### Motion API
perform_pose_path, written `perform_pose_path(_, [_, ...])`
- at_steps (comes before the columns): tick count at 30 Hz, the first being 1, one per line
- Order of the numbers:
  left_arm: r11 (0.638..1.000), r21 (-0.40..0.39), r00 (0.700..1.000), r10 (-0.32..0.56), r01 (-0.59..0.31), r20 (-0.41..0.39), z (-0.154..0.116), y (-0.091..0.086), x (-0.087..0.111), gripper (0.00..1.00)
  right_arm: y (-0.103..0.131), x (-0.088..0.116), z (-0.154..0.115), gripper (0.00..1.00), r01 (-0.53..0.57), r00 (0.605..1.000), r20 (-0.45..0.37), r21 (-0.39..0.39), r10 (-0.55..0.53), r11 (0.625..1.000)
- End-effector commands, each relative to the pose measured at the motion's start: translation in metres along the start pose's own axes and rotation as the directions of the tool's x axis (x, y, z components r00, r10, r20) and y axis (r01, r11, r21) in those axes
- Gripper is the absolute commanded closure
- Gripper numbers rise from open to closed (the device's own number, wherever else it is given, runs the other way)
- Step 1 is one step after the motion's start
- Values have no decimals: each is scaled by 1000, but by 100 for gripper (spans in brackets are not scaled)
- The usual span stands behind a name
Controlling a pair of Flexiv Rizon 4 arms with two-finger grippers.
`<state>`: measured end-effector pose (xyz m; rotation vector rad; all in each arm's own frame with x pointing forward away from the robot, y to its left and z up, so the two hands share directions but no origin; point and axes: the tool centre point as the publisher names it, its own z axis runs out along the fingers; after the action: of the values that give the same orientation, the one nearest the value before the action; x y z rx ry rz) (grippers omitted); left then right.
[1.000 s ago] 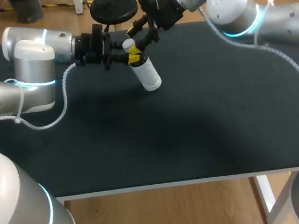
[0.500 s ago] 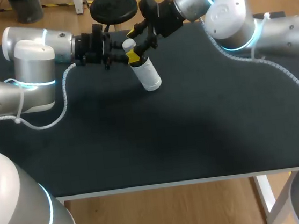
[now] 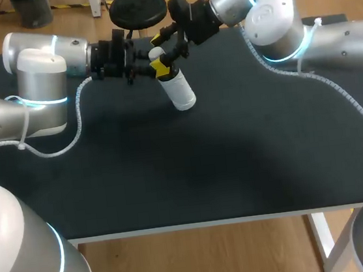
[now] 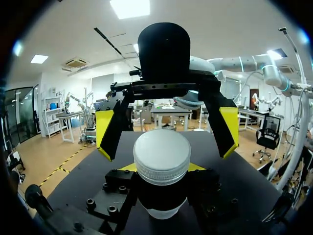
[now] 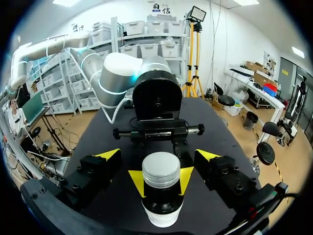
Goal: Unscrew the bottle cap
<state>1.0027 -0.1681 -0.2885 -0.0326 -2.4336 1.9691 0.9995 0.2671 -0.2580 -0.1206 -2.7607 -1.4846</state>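
The left end effector [image 4: 161, 167] is pinching the white cylindrical plastic bottle [image 3: 179, 91] from two sides just below its white ribbed screw cap [image 4: 162, 154]. The bottle is tilted over the dark counter [image 3: 237, 162]. Beyond the cap, the right end effector [image 5: 157, 156] faces it, spread wide, with one yellow-tipped finger on each side of the cap and both clear of it.

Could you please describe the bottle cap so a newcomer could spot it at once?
Toward the far edge of the black table, a tilted white bottle is held by the left gripper. The cap is the pale round lid with a ribbed rim, between the right gripper's spread yellow tips.
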Motion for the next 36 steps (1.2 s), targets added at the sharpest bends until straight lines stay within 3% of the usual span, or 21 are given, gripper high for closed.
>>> perform_pose_path(1, [1000,-1,1000,0,0,1,0,0,0,100,-2,-3,3,29,0,1000,-3,-4,0,1000])
perform_pose_path(3, [1000,-1,1000,0,0,1,0,0,0,100,-2,-3,3,49,-2,1000,-2,-4,2,1000])
perform_pose_path(5, [1000,-1,1000,0,0,1,0,0,0,100,-2,-3,3,60,-3,1000,-1,-4,3,1000])
perform_pose_path(12, [1000,-1,1000,0,0,1,0,0,0,100,-1,-2,1,72,-1,1000,4,-15,1,1000])
perform_pose_path(13, [1000,-1,1000,0,0,1,0,0,0,100,-1,-2,1,91,-2,1000,4,-15,2,1000])
perform_pose_path(14, [1000,-1,1000,0,0,1,0,0,0,100,-1,-2,1,100,-1,1000,4,-16,1,1000])
perform_pose_path(24, [1000,-1,1000,0,0,1,0,0,0,100,0,-3,-5,100,21,999,-39,-72,-24,997])
perform_pose_path(31, [1000,-1,1000,0,0,1,0,0,0,100,3,-8,-9,100,45,979,-186,-195,-82,980])
perform_pose_path(36, [1000,-1,1000,0,0,1,0,0,0,100,6,-8,-6,100,64,942,-311,-208,-128,976])
